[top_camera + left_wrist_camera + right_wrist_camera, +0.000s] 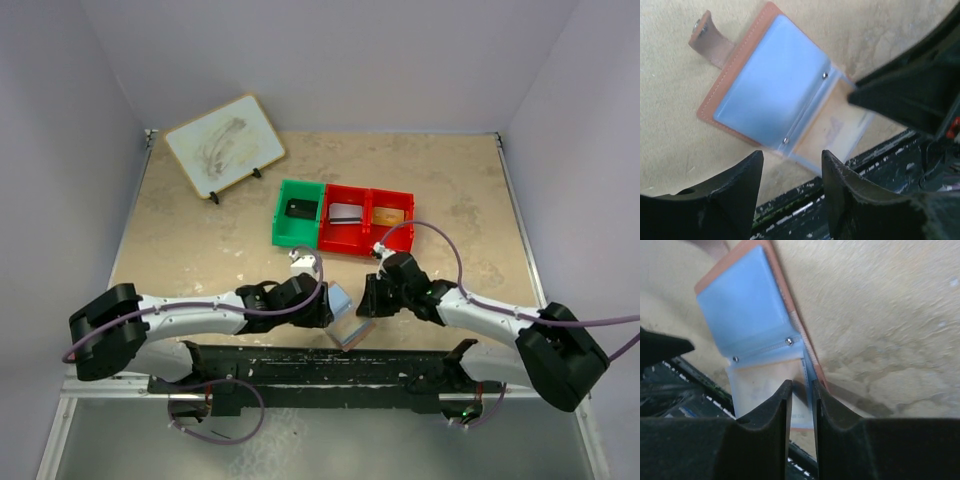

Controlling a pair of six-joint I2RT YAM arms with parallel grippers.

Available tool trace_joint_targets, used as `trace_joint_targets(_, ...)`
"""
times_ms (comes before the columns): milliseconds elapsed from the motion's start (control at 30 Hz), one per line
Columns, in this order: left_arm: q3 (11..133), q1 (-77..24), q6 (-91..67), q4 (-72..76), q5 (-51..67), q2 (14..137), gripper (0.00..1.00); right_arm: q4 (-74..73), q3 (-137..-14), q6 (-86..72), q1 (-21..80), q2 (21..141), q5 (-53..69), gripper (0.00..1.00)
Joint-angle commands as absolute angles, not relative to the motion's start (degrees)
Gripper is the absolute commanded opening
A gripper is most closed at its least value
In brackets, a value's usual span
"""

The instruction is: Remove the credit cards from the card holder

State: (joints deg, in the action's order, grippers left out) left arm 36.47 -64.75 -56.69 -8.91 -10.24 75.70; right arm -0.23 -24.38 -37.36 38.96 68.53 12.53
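Light, floppy and slick, the holder seems best pinched by its sleeve edge, where the right fingers nip it; the left fingers gape.

Light: bright, even, from overhead.
Shadows: soft and faint, lower centre of my overhead view.
Blur: both my wrist views soft; card holder hazy.

Left claw gapes wide — right claw pinches card holder leaf.

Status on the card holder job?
Left gripper open, hovering. Right gripper pinching card holder edge. Holder open, between them. Nothing blocking.
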Motion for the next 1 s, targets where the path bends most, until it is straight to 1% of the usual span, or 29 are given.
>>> trace_joint_targets(0, 36.56, -64.95, -60.35, -4.10, -15.98, 78.58, 0.47, 3.70, -21.54, -44.20, 43.38, 67.94, 13.34, 0.25)
trace_joint_targets(67, 37.46, -64.95, -60.31, -6.76, -19.28, 79.69, 0.46, 6.89, -20.40, -48.03, 46.93, 68.02, 12.74, 0.24)
trace_joint_targets(267, 39.98, -64.95, -63.26, -18.40, -31.10, 82.86, 0.45, 16.25, -18.07, -58.00, 55.57, 71.65, 9.40, 0.31)
trace_joint_targets(500, 38.65, -64.93, -65.40, -22.55, -33.79, 82.35, 0.47, 17.46, -21.19, -61.23, 62.22, 80.00, 5.41, 0.36)
trace_joint_targets(600, 38.65, -64.93, -66.95, -25.53, -35.92, 81.11, 0.47, 14.29, -23.62, -62.09, 63.74, 82.47, 2.10, 0.38)
trace_joint_targets(733, 36.71, -64.86, -67.84, -27.02, -37.39, 77.86, 0.51, 11.86, -23.51, -63.18, 63.95, 80.76, -1.63, 0.43)
trace_joint_targets(800, 36.17, -64.86, -68.49, -27.27, -37.22, 77.31, 0.51, 11.32, -22.71, -63.79, 63.95, 78.75, -0.42, 0.46)
trace_joint_targets(867, 35.28, -64.86, -68.20, -25.26, -35.98, 77.03, 0.51, 10.44, -22.41, -63.48, 63.69, 76.42, -1.88, 0.51)
trace_joint_targets(967, 34.45, -64.86, -66.95, -19.51, -33.01, 77.78, 0.49, 8.57, -22.52, -62.78, 63.27, 73.34, -3.22, 0.54)
